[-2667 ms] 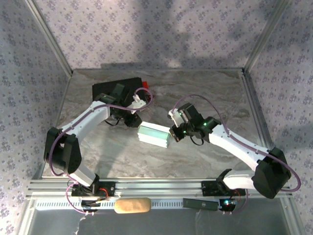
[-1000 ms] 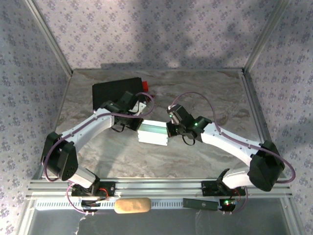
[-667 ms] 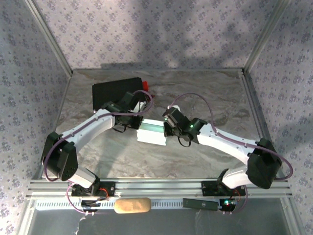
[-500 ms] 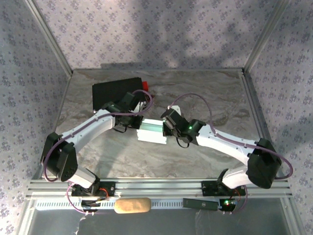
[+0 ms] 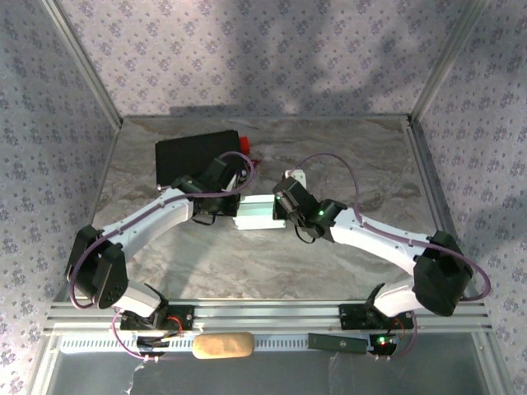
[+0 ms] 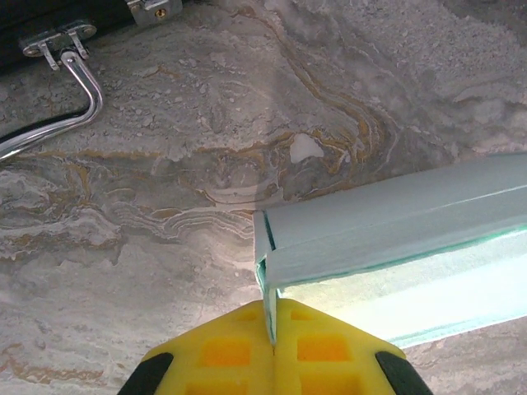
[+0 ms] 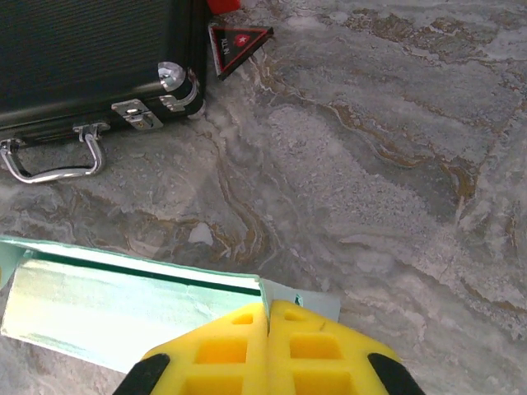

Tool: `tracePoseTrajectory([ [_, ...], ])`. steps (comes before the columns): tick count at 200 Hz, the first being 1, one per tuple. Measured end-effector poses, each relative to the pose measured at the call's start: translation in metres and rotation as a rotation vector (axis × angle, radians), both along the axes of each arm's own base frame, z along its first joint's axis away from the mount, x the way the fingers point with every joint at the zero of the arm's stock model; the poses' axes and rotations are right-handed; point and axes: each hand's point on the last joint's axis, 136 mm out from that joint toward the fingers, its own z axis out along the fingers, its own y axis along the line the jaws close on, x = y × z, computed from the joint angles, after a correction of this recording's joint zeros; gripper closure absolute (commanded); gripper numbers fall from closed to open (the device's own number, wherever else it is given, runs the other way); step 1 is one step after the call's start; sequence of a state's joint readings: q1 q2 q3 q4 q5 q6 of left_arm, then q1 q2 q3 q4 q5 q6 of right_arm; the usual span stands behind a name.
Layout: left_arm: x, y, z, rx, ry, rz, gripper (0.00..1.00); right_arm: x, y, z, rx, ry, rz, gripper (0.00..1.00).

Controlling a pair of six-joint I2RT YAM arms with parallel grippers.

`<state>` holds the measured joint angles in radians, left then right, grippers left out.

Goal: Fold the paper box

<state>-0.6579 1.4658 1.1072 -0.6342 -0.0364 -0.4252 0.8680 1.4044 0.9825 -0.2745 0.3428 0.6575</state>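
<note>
1. While both arms reach in toward the middle of the table (image 5: pixel 354 156), the paper box (image 5: pixel 257 214) lies between their grippers, just in front of the black case (image 5: pixel 196 153).
2. From above, the left gripper (image 5: pixel 237 202) meets the box's left end and the right gripper (image 5: pixel 278 207) meets its right end.
3. The box is pale light-blue card, long and narrow, lying roughly level across the marble surface.
4. On the left wrist camera, the left gripper (image 6: pixel 272 311) has its yellow fingers (image 6: pixel 222 350) pressed flat together, pinching a thin upright flap at the end of the paper box (image 6: pixel 395 239).
5. From that pinch the body of the box runs off to the right, with one long panel above and a brighter panel below it.
6. Beyond it, at the upper left of that view, is the case's metal handle (image 6: pixel 74 107) over bare marble.
7. On the right wrist camera, the right gripper (image 7: pixel 268 317) is also closed tight, yellow fingers (image 7: pixel 313 350) side by side.
8. The near corner of the paper box (image 7: pixel 123 309) comes right up to those fingertips, and a small pale flap (image 7: pixel 311 300) sticks out just beside them; the card's edge seems to run in between the fingers.
9. Farther back in that view sits the black case (image 7: pixel 90 49), its handle (image 7: pixel 53 160) and latches facing the box, with a red triangular label (image 7: pixel 237 39) by its corner.
10. The box and the case are near each other but apart.
</note>
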Motion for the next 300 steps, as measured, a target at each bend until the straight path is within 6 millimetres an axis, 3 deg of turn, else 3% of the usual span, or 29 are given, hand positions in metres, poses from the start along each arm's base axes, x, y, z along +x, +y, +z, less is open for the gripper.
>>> tracePoseTrajectory([
  [123, 0.009, -0.004, 0.000, -0.030, -0.066, 0.134, 1.00, 0.006, -0.002, -0.011, -0.019, -0.004, 0.009, 1.00],
  [300, -0.004, 0.003, -0.003, -0.123, -0.153, 0.149, 0.97, -0.003, 0.003, -0.019, -0.090, -0.163, 0.031, 1.00],
])
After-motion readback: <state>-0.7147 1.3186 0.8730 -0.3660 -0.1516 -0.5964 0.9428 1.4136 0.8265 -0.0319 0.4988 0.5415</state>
